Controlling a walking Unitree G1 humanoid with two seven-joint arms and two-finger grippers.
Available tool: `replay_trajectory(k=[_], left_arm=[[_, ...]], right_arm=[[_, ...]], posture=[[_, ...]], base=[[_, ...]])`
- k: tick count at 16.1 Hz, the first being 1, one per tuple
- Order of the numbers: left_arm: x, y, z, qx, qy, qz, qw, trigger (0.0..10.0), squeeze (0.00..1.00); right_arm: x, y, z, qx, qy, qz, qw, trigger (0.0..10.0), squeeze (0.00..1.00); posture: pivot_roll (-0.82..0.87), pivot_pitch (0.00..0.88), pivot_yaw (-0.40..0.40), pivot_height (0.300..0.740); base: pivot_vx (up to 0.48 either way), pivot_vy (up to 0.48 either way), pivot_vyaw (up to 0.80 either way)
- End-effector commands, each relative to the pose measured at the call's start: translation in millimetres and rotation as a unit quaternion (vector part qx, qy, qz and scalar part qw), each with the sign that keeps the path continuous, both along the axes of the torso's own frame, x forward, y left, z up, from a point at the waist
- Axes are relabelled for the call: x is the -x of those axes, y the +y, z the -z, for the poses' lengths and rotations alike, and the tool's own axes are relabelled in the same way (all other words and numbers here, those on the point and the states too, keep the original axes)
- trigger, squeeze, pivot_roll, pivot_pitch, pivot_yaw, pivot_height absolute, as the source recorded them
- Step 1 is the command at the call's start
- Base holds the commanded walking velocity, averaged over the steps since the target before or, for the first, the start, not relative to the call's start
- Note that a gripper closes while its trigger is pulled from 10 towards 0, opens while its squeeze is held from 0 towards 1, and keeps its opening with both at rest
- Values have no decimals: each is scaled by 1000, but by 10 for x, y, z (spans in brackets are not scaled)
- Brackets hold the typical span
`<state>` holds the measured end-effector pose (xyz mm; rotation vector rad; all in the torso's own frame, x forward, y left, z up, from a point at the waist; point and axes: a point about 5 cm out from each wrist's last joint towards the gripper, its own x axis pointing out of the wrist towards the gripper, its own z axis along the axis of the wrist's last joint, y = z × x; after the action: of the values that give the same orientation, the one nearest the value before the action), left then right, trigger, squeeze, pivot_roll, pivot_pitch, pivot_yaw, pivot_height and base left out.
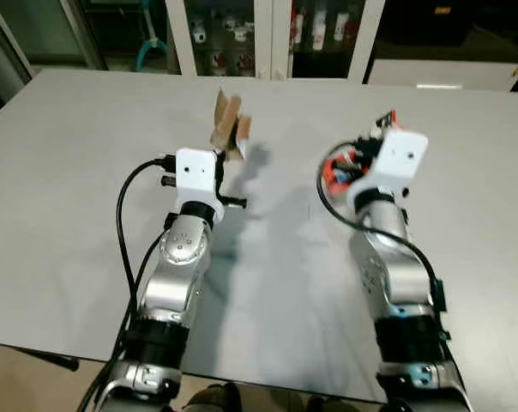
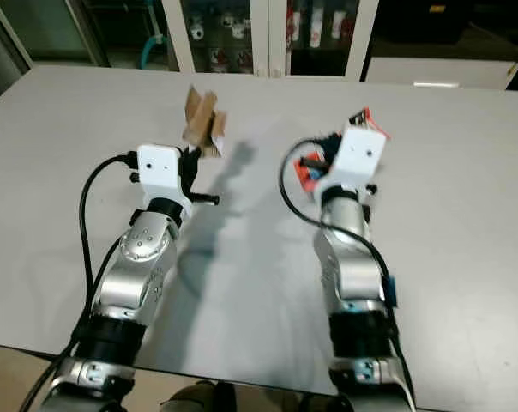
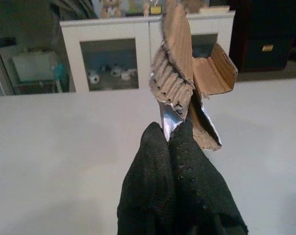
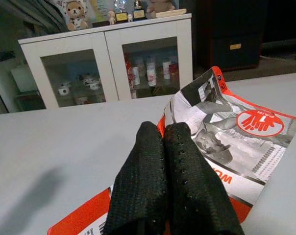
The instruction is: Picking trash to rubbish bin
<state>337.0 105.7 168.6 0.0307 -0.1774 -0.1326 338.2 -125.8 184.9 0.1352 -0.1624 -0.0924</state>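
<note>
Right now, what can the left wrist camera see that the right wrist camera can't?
Left wrist view: the left gripper, shut on a torn brown cardboard piece held up above the grey table.
Right wrist view: the right gripper, shut on a red and grey printed packet, with a teddy bear on top of the cabinet.
Both: the grey table and a white glass-door cabinet behind it.

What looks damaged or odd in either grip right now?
The cardboard scrap pinched by the left gripper is torn and crumpled, corrugation exposed. The red printed packaging in the right gripper is creased. Nothing spilled.
</note>
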Motion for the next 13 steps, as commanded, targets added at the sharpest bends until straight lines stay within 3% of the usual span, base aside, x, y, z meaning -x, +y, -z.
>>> replay_trajectory(k=[1, 5, 8, 13], left_arm=[[32, 5, 6, 1, -6, -5, 1000, 10000, 0], [63, 39, 62, -38, -13, -10, 999, 10000, 0], [93, 90, 114, -32, -11, -14, 999, 10000, 0], [107, 230, 223, -48, -4, -36, 998, 10000, 0]], right_arm=[[30, -23, -84, -3, -25, -4, 1000, 10000, 0], [64, -133, -86, 14, -36, -11, 999, 10000, 0], [147, -249, 140, 36, -6, -13, 999, 10000, 0], [268, -374, 296, 42, 16, -8, 999, 10000, 0]], posture=[[-49, 59, 35, 740], [-53, 35, 23, 740], [-46, 19, 29, 740], [-52, 0, 30, 740]], base=[[0, 0, 0], [0, 0, 0], [0, 0, 0], [0, 0, 0]])
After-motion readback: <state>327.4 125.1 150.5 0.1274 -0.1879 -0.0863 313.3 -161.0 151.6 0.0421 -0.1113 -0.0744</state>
